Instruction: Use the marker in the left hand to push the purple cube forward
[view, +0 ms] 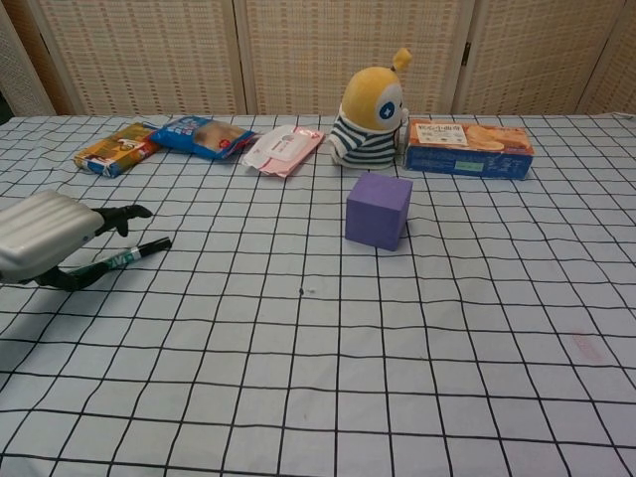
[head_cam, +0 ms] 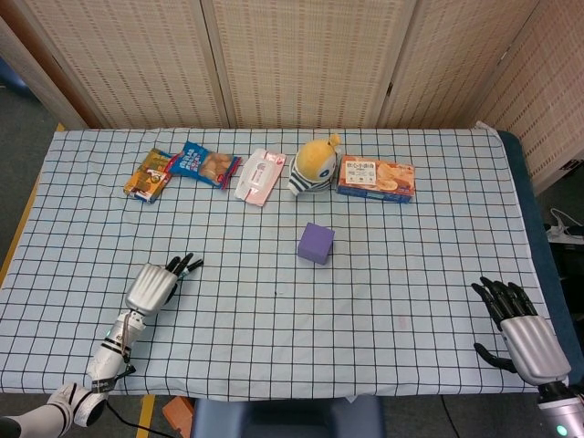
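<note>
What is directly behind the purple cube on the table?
Behind the purple cube stands the striped plush toy, apart from it, with the biscuit box beside. The cloth strip right behind the cube is hidden in the chest view.
</note>
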Controlling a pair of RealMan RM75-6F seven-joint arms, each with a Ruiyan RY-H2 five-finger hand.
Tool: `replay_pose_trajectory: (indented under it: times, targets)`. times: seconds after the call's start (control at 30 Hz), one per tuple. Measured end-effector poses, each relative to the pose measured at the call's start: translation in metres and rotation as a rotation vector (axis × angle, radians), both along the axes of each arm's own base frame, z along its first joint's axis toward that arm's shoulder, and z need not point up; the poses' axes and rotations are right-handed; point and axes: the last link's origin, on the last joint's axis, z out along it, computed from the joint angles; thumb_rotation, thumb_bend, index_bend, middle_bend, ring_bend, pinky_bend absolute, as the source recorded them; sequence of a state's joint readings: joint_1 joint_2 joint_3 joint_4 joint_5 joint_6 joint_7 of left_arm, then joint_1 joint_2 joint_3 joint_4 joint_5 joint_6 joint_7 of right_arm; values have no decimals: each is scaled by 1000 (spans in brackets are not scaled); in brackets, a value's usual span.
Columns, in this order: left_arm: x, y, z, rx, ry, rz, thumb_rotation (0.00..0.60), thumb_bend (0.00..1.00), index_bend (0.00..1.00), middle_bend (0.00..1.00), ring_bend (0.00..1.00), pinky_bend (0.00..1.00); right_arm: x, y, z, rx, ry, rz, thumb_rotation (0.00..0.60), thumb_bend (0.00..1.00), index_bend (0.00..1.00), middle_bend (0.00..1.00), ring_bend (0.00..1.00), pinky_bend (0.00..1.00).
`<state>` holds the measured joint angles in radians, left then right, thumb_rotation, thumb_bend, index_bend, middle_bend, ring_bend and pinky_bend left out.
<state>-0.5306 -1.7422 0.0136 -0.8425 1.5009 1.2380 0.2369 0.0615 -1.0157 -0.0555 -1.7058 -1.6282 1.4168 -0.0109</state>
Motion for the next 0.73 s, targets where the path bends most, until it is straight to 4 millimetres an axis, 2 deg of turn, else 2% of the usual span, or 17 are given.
replay_pose_trajectory:
  times: [0.03,0.07,0.13,0.2,0.3,0.4,0.53,0.63,0.73]
  targets:
    - [1,-1,2,1,-4,-3,600,431,100,231,816,1000,0,0,0,0,0,0,600,144,0,0,0,0]
    - [1,-2,3,2,-7,-6,600,418,90,192,713,975,0,0,0,-1,0,-1,600,144,0,0,0,0]
    - [4,-5,7,8,-23,-15,600,403,76,123,437,779,0,0,1,-2,-1,0,600,144,0,0,0,0]
    - [5,-12,16,21,-63,-23,600,396,72,92,187,495,-1,-1,1,-3,1,2,600,144,0,0,0,0]
    - [6,-34,43,45,-203,-23,600,378,75,68,16,257,0,-1,-1,2,0,15,600,144,0,0,0,0]
    - [2,-63,74,62,-399,7,600,369,72,48,0,184,2,0,-2,15,-21,37,600,144,0,0,0,0]
    - [-19,-94,104,32,-563,89,600,362,45,31,0,136,4,2,-2,7,-33,81,600,144,0,0,0,0]
    - [-26,-105,111,5,-598,131,600,363,43,22,0,136,4,4,-3,4,-30,92,600,145,0,0,0,0]
    - [-29,-112,115,9,-557,155,600,363,35,14,0,135,3,5,-3,-2,-20,92,600,144,0,0,0,0]
